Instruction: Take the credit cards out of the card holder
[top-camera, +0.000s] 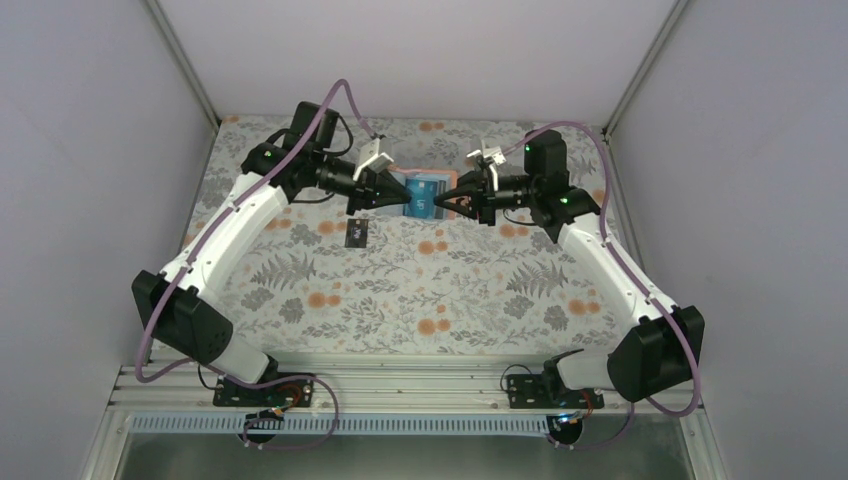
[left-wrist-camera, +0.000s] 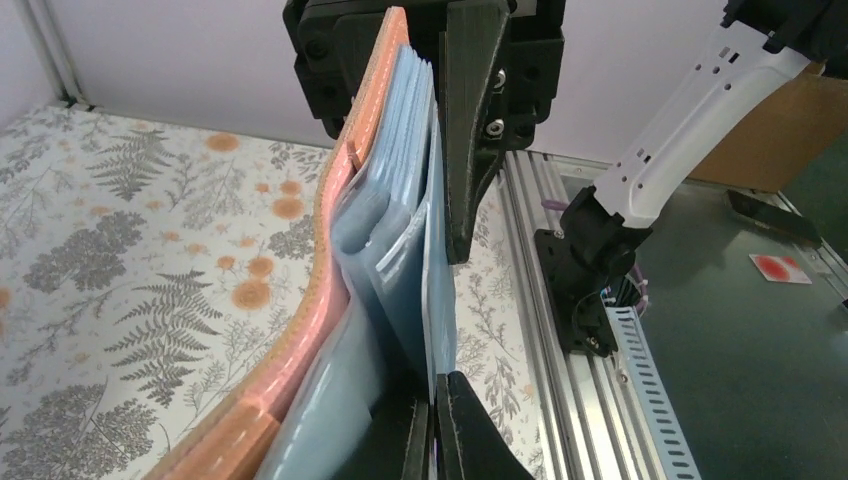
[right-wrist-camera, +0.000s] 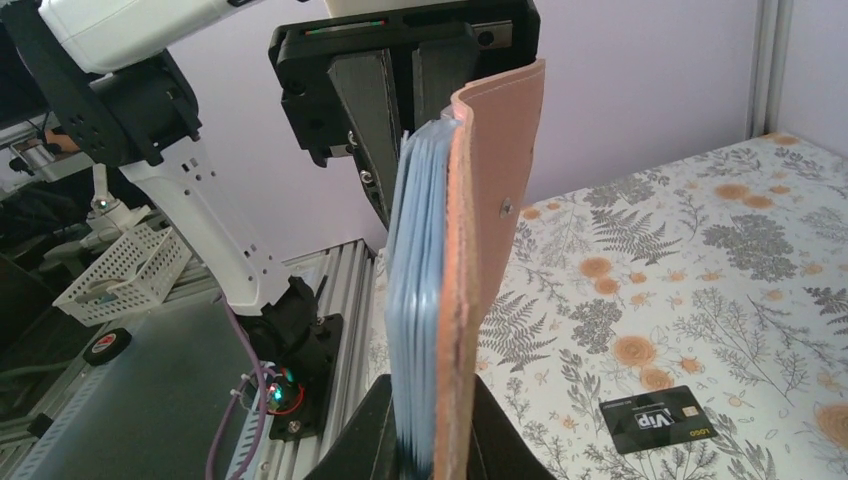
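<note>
The card holder (top-camera: 432, 182) hangs open in the air over the back of the table, held between both grippers; its tan outside (left-wrist-camera: 300, 340) and light blue pockets show. My left gripper (top-camera: 398, 201) is shut (left-wrist-camera: 435, 435) on the edge of a thin blue card (left-wrist-camera: 441, 300) that stands in the holder's pockets. My right gripper (top-camera: 453, 203) is shut (right-wrist-camera: 440, 445) on the holder's other half (right-wrist-camera: 492, 200). The black card (top-camera: 358, 234) lies flat on the table under my left arm, and also shows in the right wrist view (right-wrist-camera: 655, 420). The red card lies on the dark surface beyond the rail.
The floral table cover (top-camera: 420, 290) runs to grey walls on three sides. An aluminium rail (top-camera: 400, 385) carries the arm bases at the near edge. Beyond that edge a white basket (right-wrist-camera: 120, 270) stands.
</note>
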